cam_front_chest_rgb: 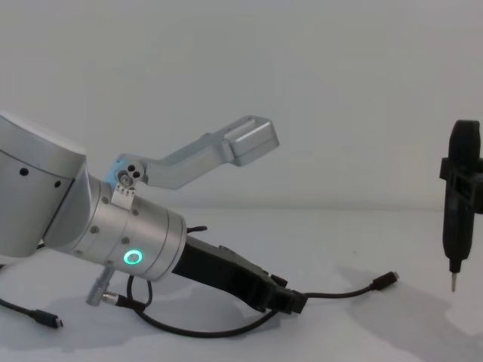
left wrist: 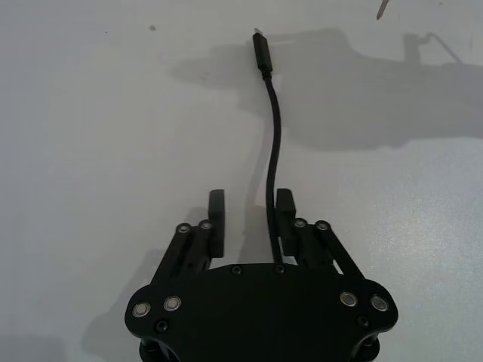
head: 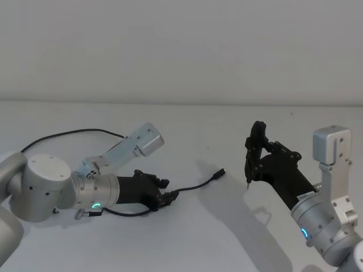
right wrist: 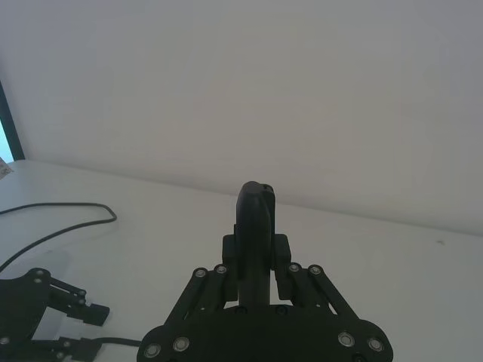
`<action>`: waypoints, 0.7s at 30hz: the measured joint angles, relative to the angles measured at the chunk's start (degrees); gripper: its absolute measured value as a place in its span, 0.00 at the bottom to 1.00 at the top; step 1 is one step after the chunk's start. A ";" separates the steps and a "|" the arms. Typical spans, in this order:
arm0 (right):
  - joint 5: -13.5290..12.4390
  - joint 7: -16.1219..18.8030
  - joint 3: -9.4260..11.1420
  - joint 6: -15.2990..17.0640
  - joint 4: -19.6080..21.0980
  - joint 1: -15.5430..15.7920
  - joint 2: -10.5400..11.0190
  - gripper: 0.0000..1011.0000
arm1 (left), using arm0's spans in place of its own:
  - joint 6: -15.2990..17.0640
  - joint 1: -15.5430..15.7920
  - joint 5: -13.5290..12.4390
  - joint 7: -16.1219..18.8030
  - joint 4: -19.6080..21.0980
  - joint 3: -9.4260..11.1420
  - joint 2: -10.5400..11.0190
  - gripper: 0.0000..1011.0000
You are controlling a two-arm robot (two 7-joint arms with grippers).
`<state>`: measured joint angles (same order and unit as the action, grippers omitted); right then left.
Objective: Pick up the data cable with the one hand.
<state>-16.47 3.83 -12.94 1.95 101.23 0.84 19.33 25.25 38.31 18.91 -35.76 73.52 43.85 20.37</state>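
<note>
- Table — white and flat, carrying the cables below.
- Left gripper — black, two-fingered, on a thick silver arm with a glowing green ring. It lay low over the table at the head view's left, pointing toward the centre. Jaws stood apart, clamped on nothing.
- Data cable — thin, black and flexible. It ran between the left gripper's fingers, close along one finger and well clear of the other. From there it curved across the table toward the centre.
- Plug — small, black, tipped in silver metal, at the cable's free end. It lay flat on the table between the two grippers, near the right gripper's shadow; the chest view showed it just off the surface line.
- Right gripper — black, raised above the table at the right. Jaws were closed against a black pointed tool.
- Black pointed tool — upright, its metal tip aimed downward, clear of the table.
- Further black cable — curved on the table behind the left arm; whether it joined the data cable could not be told.
</note>
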 joint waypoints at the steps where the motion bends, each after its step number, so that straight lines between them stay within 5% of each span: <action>1: 0.00 0.00 0.00 0.00 0.00 0.00 0.00 0.27 | 0.00 0.00 -0.01 0.01 -0.01 0.00 -0.01 0.37; 13: 0.00 0.00 0.00 0.00 0.00 0.00 0.00 0.27 | 0.00 0.01 -0.08 0.09 -0.09 0.00 -0.06 0.04; 21: 0.01 0.00 0.02 0.00 0.00 0.00 -0.03 0.27 | -0.05 0.00 -0.21 0.10 -0.10 0.00 -0.08 0.04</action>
<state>-16.46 3.83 -12.92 1.95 101.23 0.84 19.31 25.20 38.31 18.70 -35.67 73.42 43.86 20.29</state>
